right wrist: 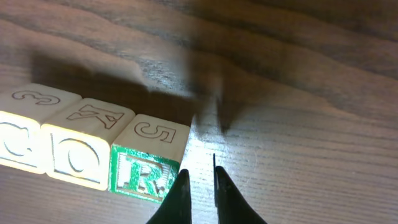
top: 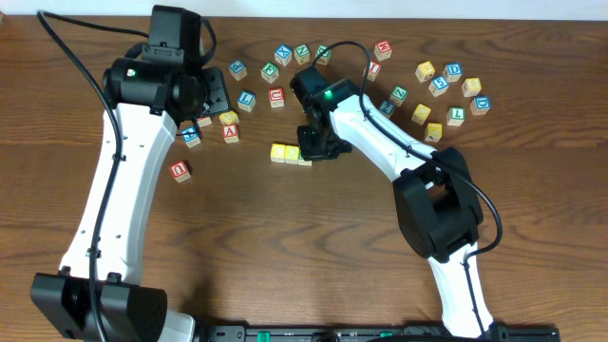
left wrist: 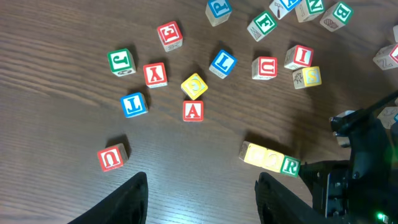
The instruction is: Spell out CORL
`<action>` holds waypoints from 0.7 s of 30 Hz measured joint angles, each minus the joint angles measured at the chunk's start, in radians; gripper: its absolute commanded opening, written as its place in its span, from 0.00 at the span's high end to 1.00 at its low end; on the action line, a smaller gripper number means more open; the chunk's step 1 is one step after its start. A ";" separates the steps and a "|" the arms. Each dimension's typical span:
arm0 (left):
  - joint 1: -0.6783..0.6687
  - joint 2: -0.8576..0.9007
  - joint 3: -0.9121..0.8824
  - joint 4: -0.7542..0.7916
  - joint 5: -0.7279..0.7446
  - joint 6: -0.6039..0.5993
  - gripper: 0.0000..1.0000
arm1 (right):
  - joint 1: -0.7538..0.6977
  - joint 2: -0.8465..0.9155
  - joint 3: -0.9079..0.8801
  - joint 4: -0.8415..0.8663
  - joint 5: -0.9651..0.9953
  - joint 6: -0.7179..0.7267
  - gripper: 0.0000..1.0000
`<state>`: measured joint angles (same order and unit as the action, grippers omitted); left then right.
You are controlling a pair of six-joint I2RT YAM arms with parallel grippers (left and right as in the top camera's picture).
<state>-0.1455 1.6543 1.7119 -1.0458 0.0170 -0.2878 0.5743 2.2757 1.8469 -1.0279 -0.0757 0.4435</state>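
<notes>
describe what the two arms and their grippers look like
The left arm and right arm are both built from smooth white shell links joined by bulky black joint housings. A black cable loops along each, and a small green light glows near each wrist. The left gripper and right gripper have plain black fingers with no visible markings.

There's the R cube [right wrist: 140, 177], its lettered face green and white, one side pale cream with an outlined 5. Touching it is the yellow O cube [right wrist: 78, 155], then the yellow C cube [right wrist: 18, 146], both with faint letters. Well apart from the R cube sits the L cube [left wrist: 222, 63], blue on white. The table [right wrist: 298, 124] is dark brown woodgrain.
</notes>
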 measured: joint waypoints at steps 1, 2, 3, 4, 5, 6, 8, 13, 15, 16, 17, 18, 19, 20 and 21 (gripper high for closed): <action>0.000 0.000 0.000 -0.002 0.000 0.000 0.46 | -0.002 0.000 0.004 -0.001 -0.002 0.000 0.90; 0.000 0.000 0.000 -0.003 0.000 0.000 0.47 | -0.008 0.000 0.008 -0.001 -0.003 0.000 0.90; 0.000 0.000 0.000 -0.002 0.000 0.000 0.47 | -0.021 -0.001 0.017 -0.001 -0.003 0.000 0.90; 0.000 0.000 -0.002 0.002 0.000 0.000 0.50 | -0.024 -0.001 0.018 0.000 -0.003 0.000 0.89; 0.000 0.000 -0.008 0.009 0.000 0.000 0.54 | -0.036 -0.004 0.020 -0.001 -0.003 -0.002 0.89; 0.000 0.000 -0.021 0.021 0.000 0.000 0.59 | -0.048 -0.009 0.020 -0.003 -0.003 -0.004 0.89; 0.000 -0.001 -0.067 0.040 0.000 -0.003 0.78 | -0.072 -0.023 0.020 -0.014 -0.002 -0.009 0.88; 0.000 -0.001 -0.220 0.109 0.016 -0.025 0.92 | -0.139 -0.081 0.023 -0.048 0.001 -0.027 0.89; 0.000 -0.001 -0.268 0.153 0.034 -0.027 0.93 | -0.158 -0.093 0.025 -0.058 0.002 -0.035 0.89; 0.000 -0.001 -0.294 0.178 0.044 -0.027 0.92 | -0.169 -0.097 0.027 -0.064 0.002 -0.043 0.89; 0.000 -0.001 -0.314 0.201 0.051 -0.027 0.93 | -0.178 -0.098 0.028 -0.070 0.001 -0.048 0.89; 0.000 -0.001 -0.346 0.228 0.061 -0.027 0.93 | -0.187 -0.098 0.029 -0.074 0.002 -0.052 0.88; 0.000 -0.001 -0.375 0.261 0.069 -0.027 0.93 | -0.193 -0.098 0.029 -0.077 0.002 -0.056 0.88; 0.000 -0.001 -0.400 0.287 0.076 -0.026 0.92 | -0.198 -0.098 0.029 -0.080 0.003 -0.059 0.88; 0.000 -0.001 -0.426 0.314 0.084 -0.026 0.92 | -0.200 -0.098 0.029 -0.081 0.003 -0.061 0.88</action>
<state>-0.1455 1.6535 1.2861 -0.7315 0.1005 -0.3141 0.3740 2.1773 1.8755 -1.1091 -0.0731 0.3828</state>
